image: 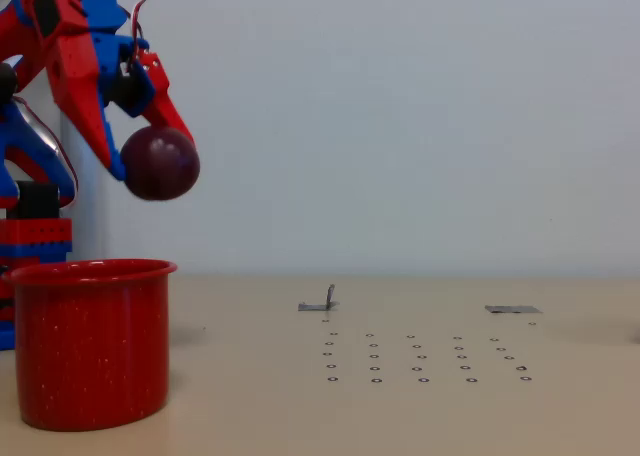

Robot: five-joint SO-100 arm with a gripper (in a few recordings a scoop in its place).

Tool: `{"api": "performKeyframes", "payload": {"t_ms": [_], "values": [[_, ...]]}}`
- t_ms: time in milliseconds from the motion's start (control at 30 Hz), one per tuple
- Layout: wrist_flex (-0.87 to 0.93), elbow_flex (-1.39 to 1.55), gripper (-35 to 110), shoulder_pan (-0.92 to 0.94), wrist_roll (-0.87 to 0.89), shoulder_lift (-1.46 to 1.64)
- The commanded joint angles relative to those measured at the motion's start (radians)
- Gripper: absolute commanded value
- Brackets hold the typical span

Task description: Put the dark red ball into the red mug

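Observation:
The dark red ball (pixel 160 163), a glossy maroon sphere, hangs in the air at the upper left, held between the red fingers of my red-and-blue gripper (pixel 150 148), which is shut on it. The red mug (pixel 90 343) stands upright on the table at the lower left, its open rim well below the ball. The ball sits above the mug's right half, slightly toward its right edge. The mug's inside is hidden from this low side view.
The beige table (pixel 420 416) stretches to the right, marked with a grid of small holes (pixel 420 356). Two small grey tabs (pixel 318 302) (pixel 512 309) lie farther back. The arm's blue and red base (pixel 30 236) stands behind the mug at the left edge.

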Motion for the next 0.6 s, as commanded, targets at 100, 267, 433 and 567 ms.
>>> {"api": "performKeyframes", "payload": {"t_ms": [100, 267, 433, 567], "values": [[-0.130, 0.058, 23, 0.127, -0.118, 0.089], [-0.273, 0.146, 23, 0.222, -0.199, 0.086], [-0.423, 0.229, 23, 0.284, -0.262, 0.058], [-0.557, 0.307, 23, 0.310, -0.310, 0.025]]}}
